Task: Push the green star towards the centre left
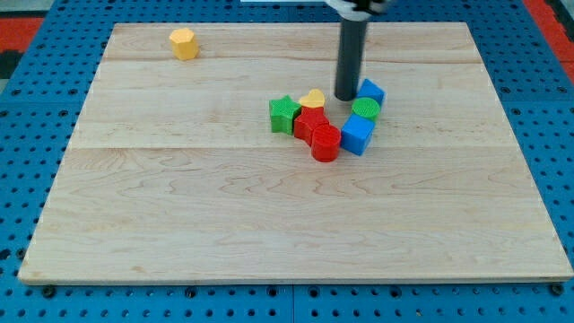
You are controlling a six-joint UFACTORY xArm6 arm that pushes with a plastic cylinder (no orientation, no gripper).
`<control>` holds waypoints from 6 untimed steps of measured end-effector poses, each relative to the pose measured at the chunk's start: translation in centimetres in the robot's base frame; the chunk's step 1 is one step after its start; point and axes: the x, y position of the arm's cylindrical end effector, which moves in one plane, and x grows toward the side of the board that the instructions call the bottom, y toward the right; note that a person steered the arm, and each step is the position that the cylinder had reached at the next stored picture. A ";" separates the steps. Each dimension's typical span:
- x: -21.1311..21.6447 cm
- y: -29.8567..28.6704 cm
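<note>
**Q:** What lay on the board [179,224], going from the view's left to its right?

**A:** A yellow block [183,42] sat alone near the top left. The rest was one tight cluster a little right of centre: the green star [284,114] at its left edge, then a yellow heart [313,98] above a red block [310,123], a red cylinder [326,143], a blue block [357,135], a green cylinder [365,109], and a blue triangle [370,91] at the top right.

**Q:** Where were you, and what were you holding?

**A:** I had no jaws to open or close, only a dark rod, and it held nothing. My tip [346,97] rested on the wood at the cluster's upper side, between the heart and the blue triangle, just beside both.

**Q:** And the star, relative to you?

**A:** It lay to the left of my tip and slightly lower, with the heart and the red block between us. It touched the red block, as far as I could tell.

**Q:** What could have gone wrong?

**A:** I judged that pushing left from there would have struck the heart first. That could have shoved the whole clump, spun the star off line, or dragged the red pieces along. A glancing contact might also have sent the star down the board, not to the centre left.
</note>
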 end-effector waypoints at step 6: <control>2.5 -12.7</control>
